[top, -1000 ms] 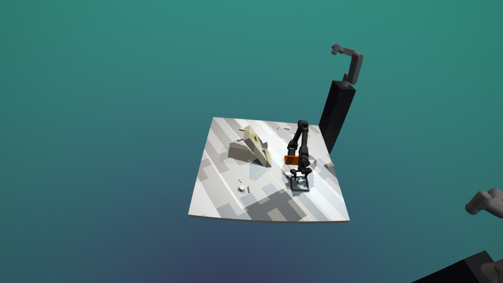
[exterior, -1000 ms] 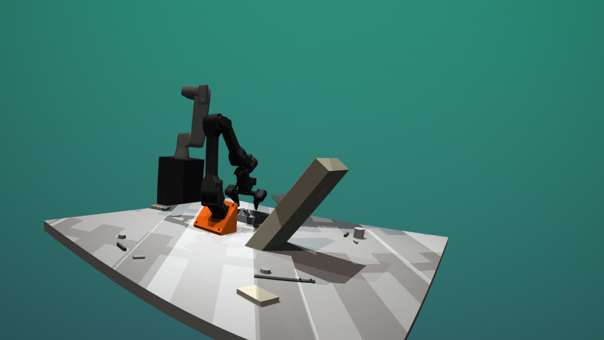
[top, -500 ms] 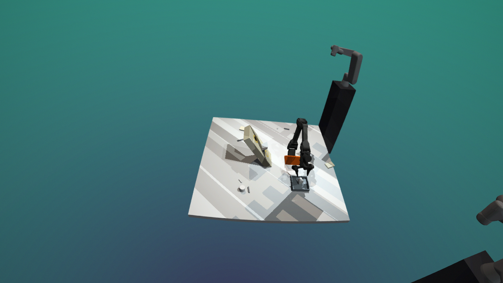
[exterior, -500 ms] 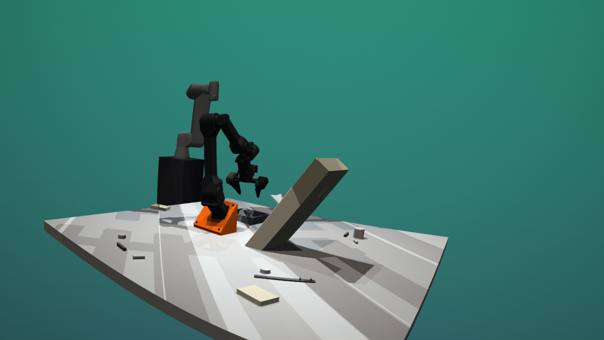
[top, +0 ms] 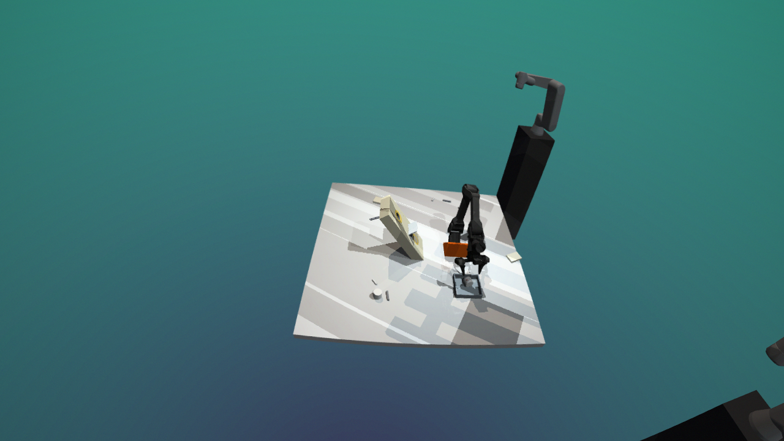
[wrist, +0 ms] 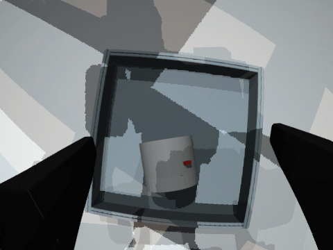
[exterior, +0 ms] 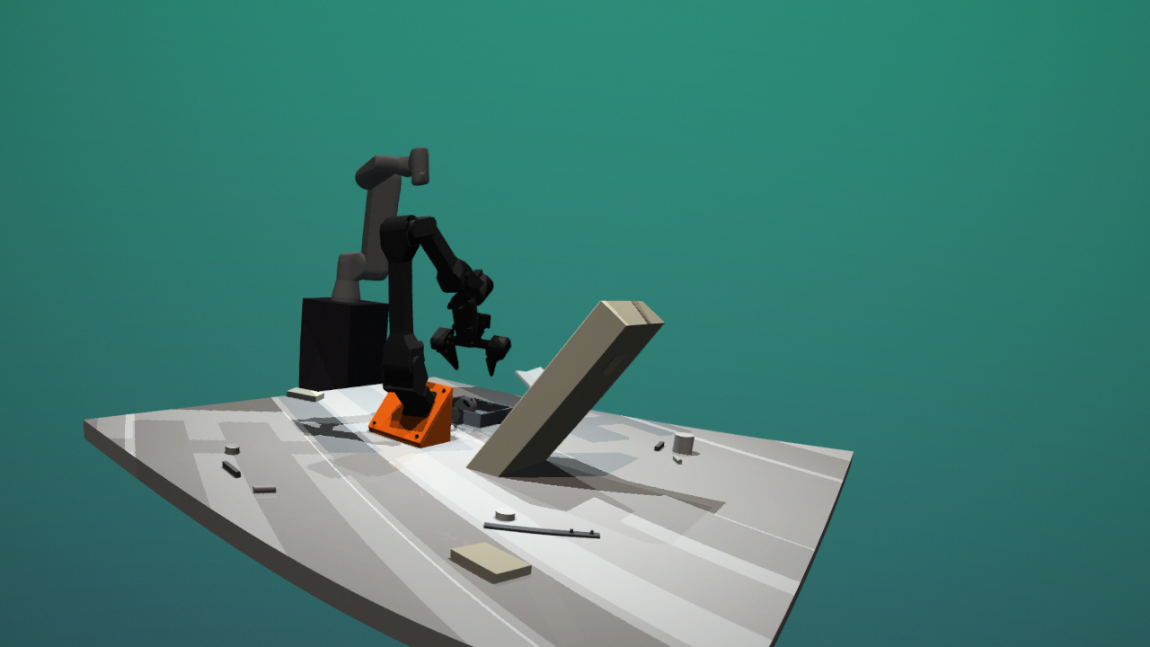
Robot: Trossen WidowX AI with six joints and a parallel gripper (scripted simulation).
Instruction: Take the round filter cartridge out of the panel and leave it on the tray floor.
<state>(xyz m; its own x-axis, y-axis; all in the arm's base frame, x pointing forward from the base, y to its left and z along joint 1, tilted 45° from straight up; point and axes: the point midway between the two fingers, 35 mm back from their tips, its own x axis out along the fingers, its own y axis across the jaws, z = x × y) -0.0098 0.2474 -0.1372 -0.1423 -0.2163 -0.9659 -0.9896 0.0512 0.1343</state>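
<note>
Apparently you are finishing the release: your gripper (top: 471, 272) (exterior: 474, 371) (wrist: 186, 139) is hovering spread and unloaded, while the filter cartridge (top: 467, 281) (exterior: 464, 403) (wrist: 170, 164) is lying in the tray (top: 468, 296) (exterior: 487, 417) (wrist: 254, 146), lower centre of the wrist view; only backing clear seems needed.

This looks like a robotics lab or test bench area. In the exterior view, a black jointed arm on an orange wedge base (top: 454, 249) (exterior: 437, 430) stands on a pale worktop (top: 334, 307) (exterior: 707, 562), with a slanted service panel (top: 397, 233) (exterior: 562, 385) at about four o'clock from it. At eleven o'clock, behind, a second, grey arm (top: 554, 104) (exterior: 377, 225) stands on a dark pedestal (top: 528, 175) (exterior: 325, 346). The surroundings are plain blue-green, so the exact kind of room is unclear.
</note>
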